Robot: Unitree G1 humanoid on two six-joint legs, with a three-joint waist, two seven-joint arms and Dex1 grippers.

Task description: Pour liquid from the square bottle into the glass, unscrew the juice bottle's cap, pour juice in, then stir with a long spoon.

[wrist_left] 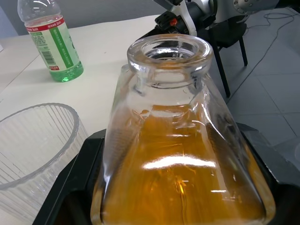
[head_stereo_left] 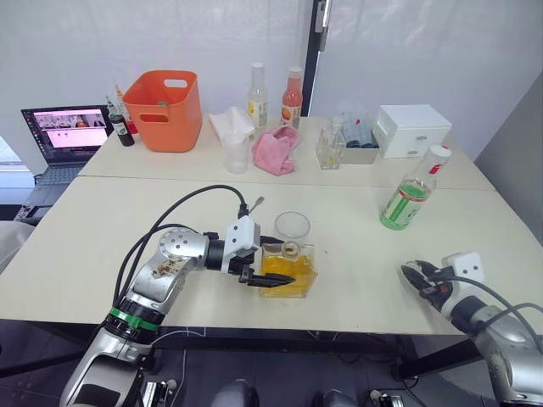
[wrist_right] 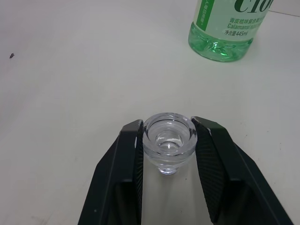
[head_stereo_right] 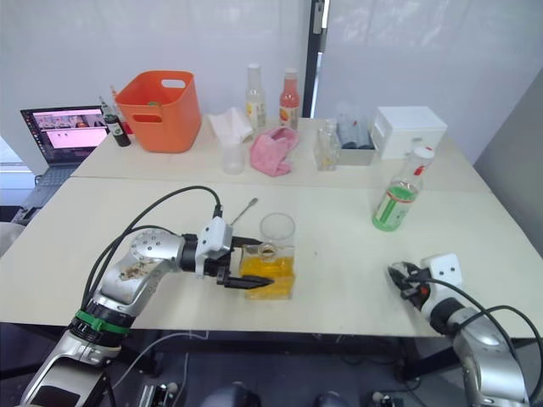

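Glass stopper (wrist_right: 168, 140) pinched in right end effector (wrist_right: 167, 154) near table (head_stereo_left: 356, 280) edge; left end effector (head_stereo_left: 265, 273) clamps square bottle (head_stereo_left: 289, 270) w/ orange liquid beside glass (head_stereo_left: 292, 225); a fast tilt could overshoot, spilling.

the left arm reaches forward over the table, elbow bent, and its left gripper (head_stereo_left: 270, 275) has both black fingers closed against the sides of the square bottle (head_stereo_left: 289, 270). the right arm rests low at the table's near edge, its right gripper (wrist_right: 166, 174) pinching a clear glass stopper (wrist_right: 168, 140).
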